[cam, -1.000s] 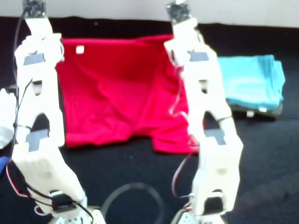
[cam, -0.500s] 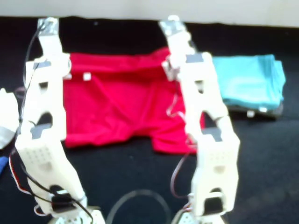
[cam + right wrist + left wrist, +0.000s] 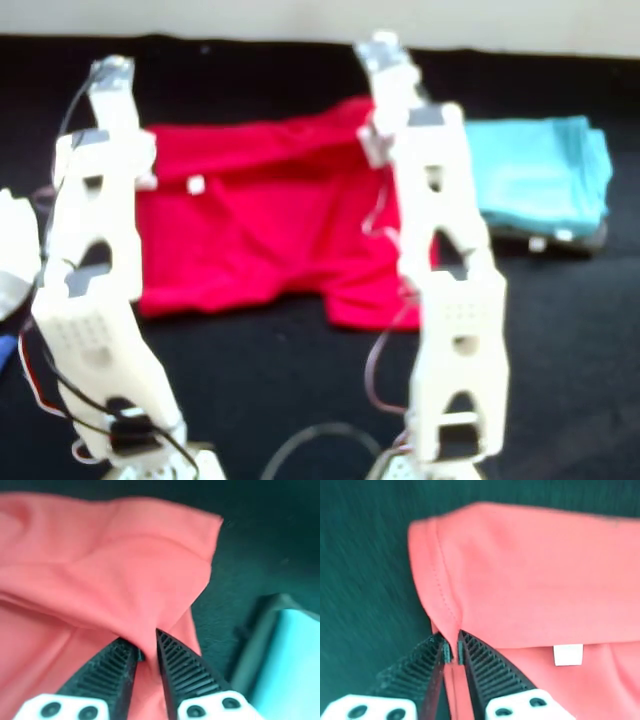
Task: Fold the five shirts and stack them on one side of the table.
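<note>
A red shirt (image 3: 250, 225) lies spread on the black table, its far edge lifted and folded toward the near side. My left gripper (image 3: 453, 653) is shut on the red shirt's (image 3: 520, 580) hemmed far-left corner, and a white tag (image 3: 568, 654) shows beside it. My right gripper (image 3: 147, 647) is shut on a pinch of the red shirt (image 3: 100, 580) at its far-right corner. From above, the left arm (image 3: 100, 200) stands at the shirt's left edge and the right arm (image 3: 430, 200) at its right. A folded turquoise shirt (image 3: 540, 175) lies on the right.
A dark folded garment (image 3: 545, 238) peeks out under the turquoise shirt. A white object (image 3: 15, 250) sits at the left edge. A cable loop (image 3: 320, 445) lies on the near table between the arm bases.
Both arms have drawn back toward the near side with the shirt's far edge in their grippers, so that edge now lies folded over the body. The white tag has shifted nearer.
</note>
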